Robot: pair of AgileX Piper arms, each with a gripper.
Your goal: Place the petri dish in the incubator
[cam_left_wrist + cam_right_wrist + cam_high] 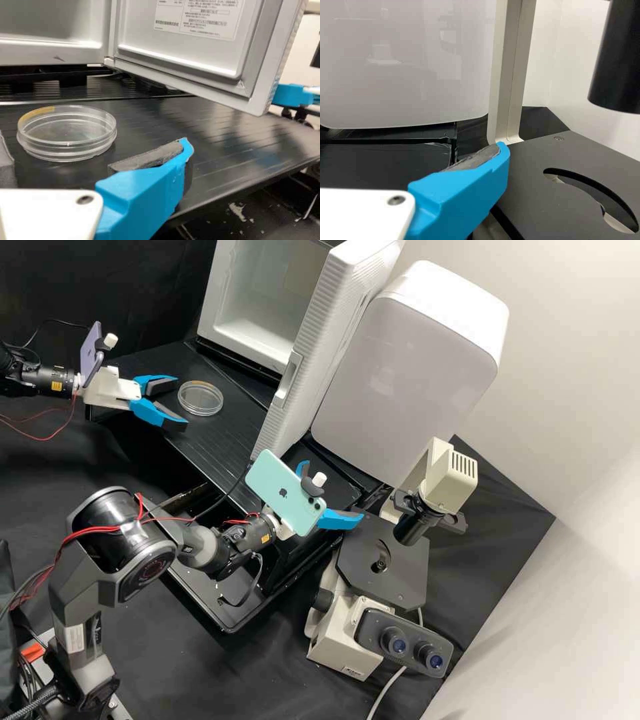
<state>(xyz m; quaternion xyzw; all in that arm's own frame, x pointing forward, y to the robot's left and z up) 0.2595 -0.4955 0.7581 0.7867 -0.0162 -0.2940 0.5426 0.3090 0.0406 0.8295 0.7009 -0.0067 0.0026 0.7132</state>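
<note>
Now on the bench (pixel 223 440): a clear petri dish (pixel 200 398) lies flat on the black ribbed surface, outside the incubator.
Petri dish: round, shallow and see-through, with a yellowish patch at its rim in the left wrist view (pixel 66 131); nothing touches it.
Incubator (pixel 250 303): white, at about 1 o'clock from the dish in the high view, its mouth facing the dish.
Door (pixel 319 353): swung open, standing at about 3 o'clock from the dish; its inner face and lower edge run across the left wrist view (pixel 200 45).
Left gripper (pixel 177 400): low over the bench at the dish's 9 o'clock, just beside the dish and apart from it; jaws spread wide, holding nothing.
Left finger (pixel 145 195): its grey pad is bare, level with the dish wall.
Right gripper (pixel 341 517): at about 5 o'clock from the dish, well apart from it, beside the door's lower end and over the edge of the microscope's stage (pixel 560 175); the one pad in its wrist view is bare, jaws apart, nothing held.
Microscope (pixel 383 567): at the bench's 4 o'clock end, eyepieces toward 6 o'clock.
White housing (pixel 413 360): stands behind the microscope, beside the open door.
</note>
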